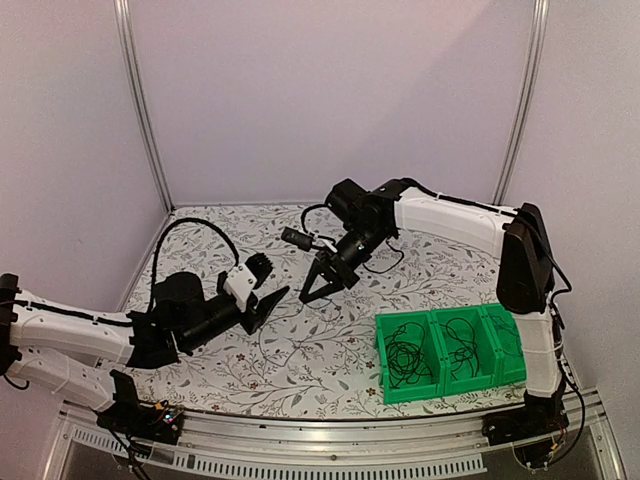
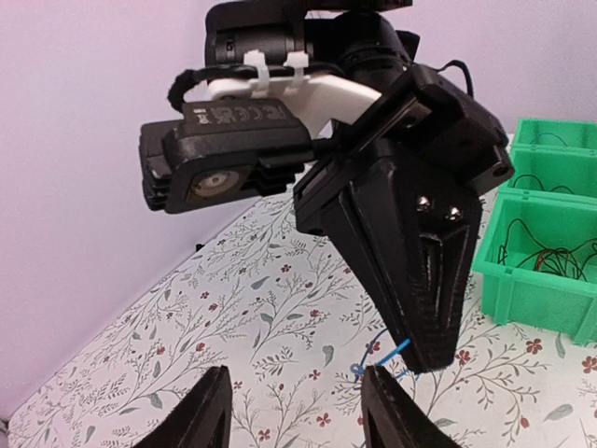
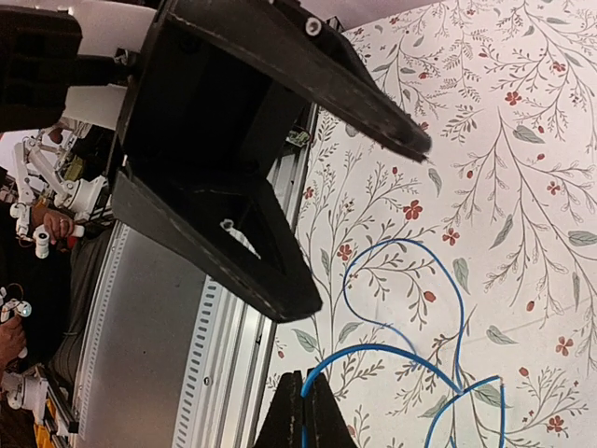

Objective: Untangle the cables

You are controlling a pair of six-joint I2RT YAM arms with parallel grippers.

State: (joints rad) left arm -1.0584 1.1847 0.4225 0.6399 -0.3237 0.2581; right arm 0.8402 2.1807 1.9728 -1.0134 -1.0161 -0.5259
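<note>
Black cables [image 1: 405, 360] lie as loose coiled tangles in the green bin's [image 1: 410, 392] compartments. One bright blue cable [image 3: 382, 346] curls in open loops on the floral table [image 3: 522, 168], pinched in the right gripper [image 3: 303, 387]. The left gripper [image 2: 297, 373] gapes, empty.

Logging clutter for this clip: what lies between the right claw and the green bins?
Nothing but bare floral tabletop, seen best in the left wrist view: the right claw, shut on the blue cable, hangs clear of the green bins.
</note>
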